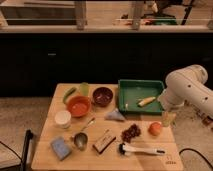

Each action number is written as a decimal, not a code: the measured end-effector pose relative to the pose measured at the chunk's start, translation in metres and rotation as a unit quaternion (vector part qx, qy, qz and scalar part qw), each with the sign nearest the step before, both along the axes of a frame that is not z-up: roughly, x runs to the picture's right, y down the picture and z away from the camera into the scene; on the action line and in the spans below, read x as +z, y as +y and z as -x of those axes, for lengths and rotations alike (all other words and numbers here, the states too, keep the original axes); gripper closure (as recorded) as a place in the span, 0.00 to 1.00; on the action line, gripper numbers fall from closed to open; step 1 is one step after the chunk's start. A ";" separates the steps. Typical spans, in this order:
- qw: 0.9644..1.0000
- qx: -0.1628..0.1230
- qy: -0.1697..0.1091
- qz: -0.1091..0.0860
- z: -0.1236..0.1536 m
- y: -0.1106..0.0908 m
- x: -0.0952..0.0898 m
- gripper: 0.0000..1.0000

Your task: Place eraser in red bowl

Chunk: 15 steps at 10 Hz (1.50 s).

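Note:
The eraser (104,141), a small block with a dark brown base and a pale top, lies near the front middle of the wooden table (45,135). The red bowl (79,106), orange-red and empty, stands at the back left. A darker maroon bowl (103,95) stands just right of it. My gripper (167,118) hangs below the white arm (189,89) at the table's right edge. It is beside the green tray and above and to the right of an orange, far to the right of the eraser and holding nothing that I can see.
A green tray (131,90) holds a pale banana-like piece (146,101). An orange (155,128), dark grapes (131,132), a white-handled brush (141,149), a grey-blue cloth (115,115), a metal cup (80,140), a blue sponge (60,148), a white cup (63,119) and a green cup (84,88) lie around.

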State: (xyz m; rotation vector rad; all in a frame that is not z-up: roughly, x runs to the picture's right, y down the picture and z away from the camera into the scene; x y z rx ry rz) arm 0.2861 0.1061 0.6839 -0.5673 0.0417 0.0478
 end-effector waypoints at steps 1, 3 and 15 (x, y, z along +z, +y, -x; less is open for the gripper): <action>1.000 0.000 0.000 0.000 0.000 0.000 0.000 0.20; 1.000 0.000 0.000 0.000 0.000 0.000 0.000 0.20; 1.000 -0.013 0.002 0.003 0.003 0.007 -0.002 0.20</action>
